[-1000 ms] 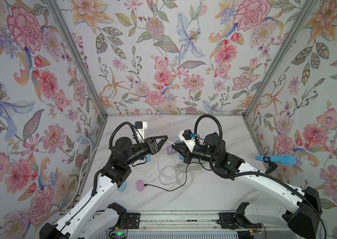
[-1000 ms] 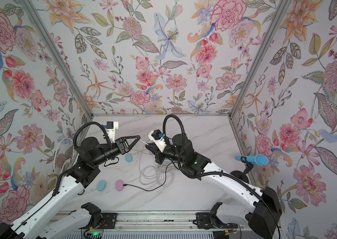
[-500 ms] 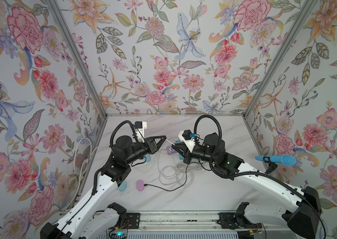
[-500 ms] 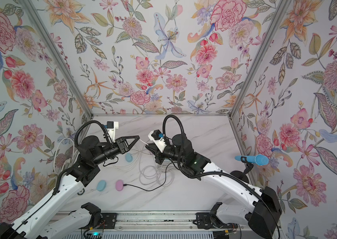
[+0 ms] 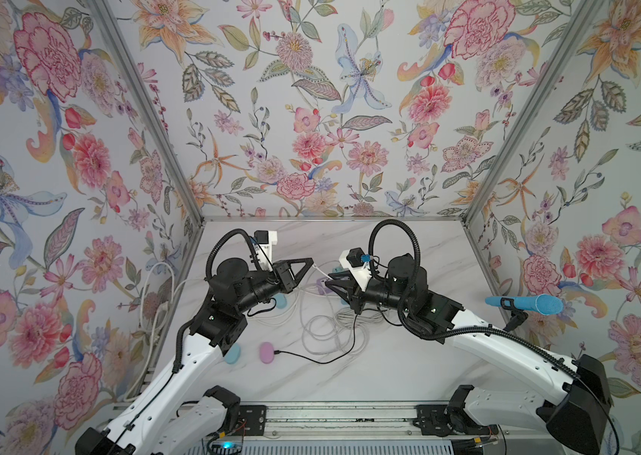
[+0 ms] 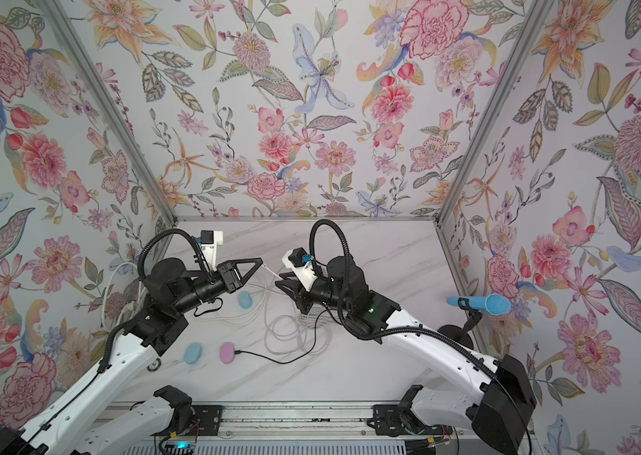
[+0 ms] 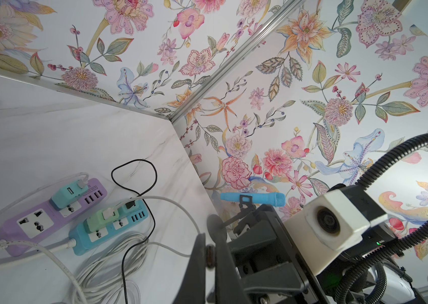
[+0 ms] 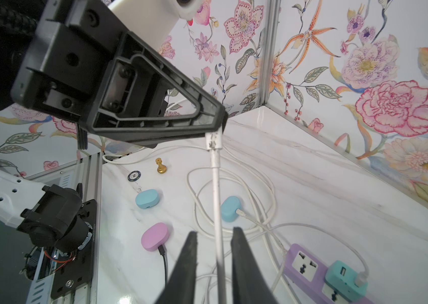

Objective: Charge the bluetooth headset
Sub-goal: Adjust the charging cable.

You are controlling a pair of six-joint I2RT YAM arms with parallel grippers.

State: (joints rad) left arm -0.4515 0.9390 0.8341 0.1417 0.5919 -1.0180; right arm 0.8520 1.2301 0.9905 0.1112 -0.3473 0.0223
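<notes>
My left gripper [image 5: 311, 260] is shut on the metal plug [image 8: 214, 140] of a white cable, held above the table's middle. The cable [image 8: 218, 200] runs straight from it between the fingers of my right gripper [image 8: 215, 231], which stands open around it without pinching. A light-blue bluetooth headset case [image 5: 232, 353] lies by the left arm with no cable in it; the right wrist view shows it too [image 8: 146, 199]. Beside it, a pink case [image 5: 267, 351] has a black cable plugged in. Another blue case [image 8: 230, 208] has a white cable plugged in.
A purple power strip [image 7: 23, 223] and a blue power strip [image 7: 86, 237] with chargers lie at mid-table among loops of white cable [image 5: 322, 331]. A blue microphone [image 5: 523, 304] stands on its stand at the right wall. A gold pawn [image 8: 160, 166] and a chip [image 8: 134, 175] sit at the left.
My left gripper has shut on the cable's plug. My right gripper has opened and let go of the cable. Both arms have hardly moved.
</notes>
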